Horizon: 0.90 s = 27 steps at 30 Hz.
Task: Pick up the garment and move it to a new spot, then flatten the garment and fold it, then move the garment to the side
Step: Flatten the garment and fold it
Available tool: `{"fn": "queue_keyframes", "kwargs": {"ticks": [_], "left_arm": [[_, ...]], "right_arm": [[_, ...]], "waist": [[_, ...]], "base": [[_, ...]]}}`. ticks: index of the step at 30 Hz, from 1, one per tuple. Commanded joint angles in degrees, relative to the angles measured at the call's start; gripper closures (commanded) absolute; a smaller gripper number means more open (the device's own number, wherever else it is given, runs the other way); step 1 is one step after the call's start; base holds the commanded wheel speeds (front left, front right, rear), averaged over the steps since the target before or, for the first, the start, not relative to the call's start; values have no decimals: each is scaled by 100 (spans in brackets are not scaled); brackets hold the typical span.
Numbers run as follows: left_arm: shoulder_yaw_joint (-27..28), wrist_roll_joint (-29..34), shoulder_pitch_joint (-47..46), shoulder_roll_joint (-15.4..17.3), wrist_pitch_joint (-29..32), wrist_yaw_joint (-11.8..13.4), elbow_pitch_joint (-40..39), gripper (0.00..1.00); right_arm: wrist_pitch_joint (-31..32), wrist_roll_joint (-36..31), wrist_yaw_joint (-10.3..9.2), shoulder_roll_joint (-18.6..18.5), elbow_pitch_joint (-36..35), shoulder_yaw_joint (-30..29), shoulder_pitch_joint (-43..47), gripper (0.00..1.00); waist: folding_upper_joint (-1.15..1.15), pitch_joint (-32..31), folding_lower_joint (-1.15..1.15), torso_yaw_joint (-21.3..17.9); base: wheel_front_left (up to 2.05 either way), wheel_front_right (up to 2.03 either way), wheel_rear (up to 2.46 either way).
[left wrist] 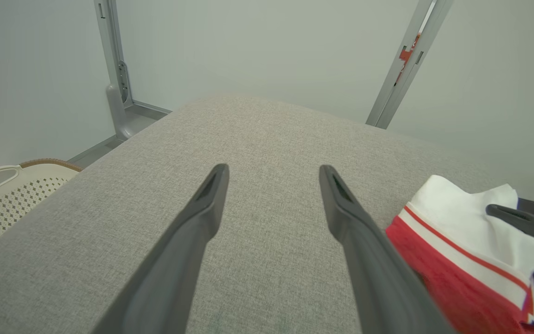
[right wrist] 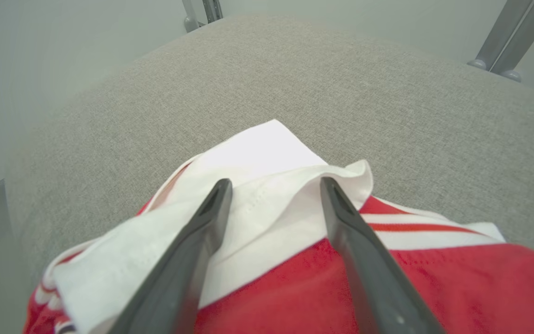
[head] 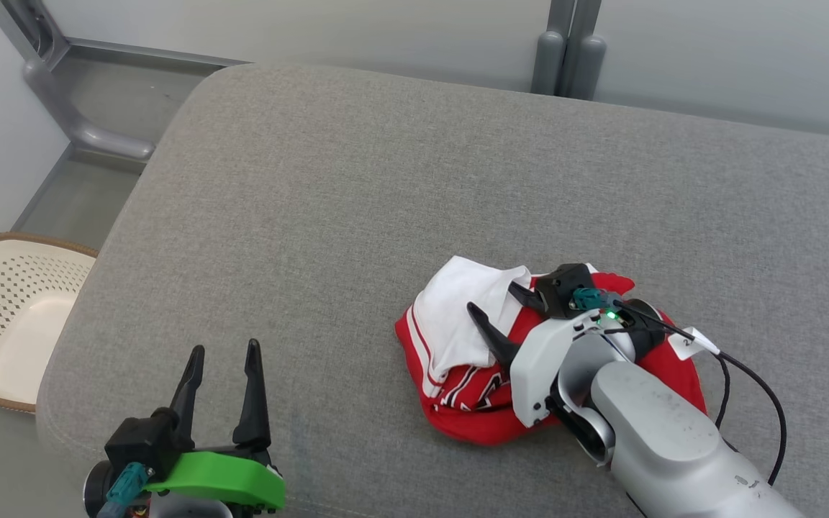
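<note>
- Grey woven fabric covers the padded bench (head: 357,180), which has rounded edges and corners.
- The red and white garment (head: 454,338) lies crumpled on the bench, at about 4 o'clock from the bench's middle in the head view. A white fold sits on top toward 10 o'clock, with red cloth and white stripes under it.
- The right claw (head: 490,296) reaches over the garment from 5 o'clock. Its two dark fingers stand apart, one on each side of the white fold, clamped on nothing. I cannot tell whether the tips press on the cloth.
- Its pale forearm (head: 673,439) hides the garment's 4 o'clock part, and a black cable (head: 767,388) loops off the wrist over the bench.
- The left claw (head: 226,347) is at 7 o'clock in the head view, fingers apart with nothing between them, over bare fabric. The garment is well apart from it, at its 3 o'clock.
- A cream perforated basket (head: 11,288) with a brown rim stands beside the bench at 9 o'clock.
- Grey metal posts (head: 565,50) rise behind the bench at 12 o'clock, and a bent grey pipe (head: 69,108) stands at 11 o'clock against pale wall panels.
</note>
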Motion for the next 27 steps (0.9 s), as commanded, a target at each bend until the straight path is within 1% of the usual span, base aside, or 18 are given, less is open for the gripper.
{"fn": "queue_keyframes", "kwargs": {"ticks": [1,2,3,8,12,16,21,22,23,24,27], "left_arm": [[-10,-65,-58,11,-2,30,1,0],[-12,-65,-61,11,-1,35,2,0],[-15,-65,-65,11,-2,40,2,0],[6,-71,-81,11,-1,45,-13,0],[27,-61,-82,11,-1,48,-28,0],[53,-44,-98,11,-1,46,-23,0],[76,-31,-116,11,-1,48,-31,0],[78,-32,-120,11,-2,49,-31,0],[83,-34,-123,11,-2,49,-32,0],[89,-34,-121,11,-2,50,-32,0],[115,-35,-96,11,-2,57,-39,0]], "right_arm": [[19,113,0,-7,54,75,-51,68],[11,162,0,-7,77,123,-70,85],[-19,225,0,-6,97,185,-105,100],[-249,393,0,32,69,496,-248,100],[-458,492,0,98,-125,870,-416,100],[-539,682,0,165,-484,1466,-539,100],[-347,996,0,199,-791,2320,-613,100],[-291,1055,0,202,-826,2522,-640,75],[-284,1083,1,206,-856,2671,-668,16],[-269,1145,0,211,-893,2830,-682,0],[-246,1351,0,206,-1000,3175,-679,0]], "waist": [[0,3,0,34],[0,3,0,40],[0,3,0,45],[0,12,0,38],[0,14,0,22],[0,2,0,13],[0,-4,0,41],[0,-4,0,50],[0,-5,0,55],[0,-7,0,59],[0,-16,0,46]], "base": [[0,0,0],[0,0,0],[0,0,0],[0,0,0],[0,0,0],[0,0,0],[0,0,0],[0,0,0],[0,0,0],[0,0,0],[0,0,0]]}}
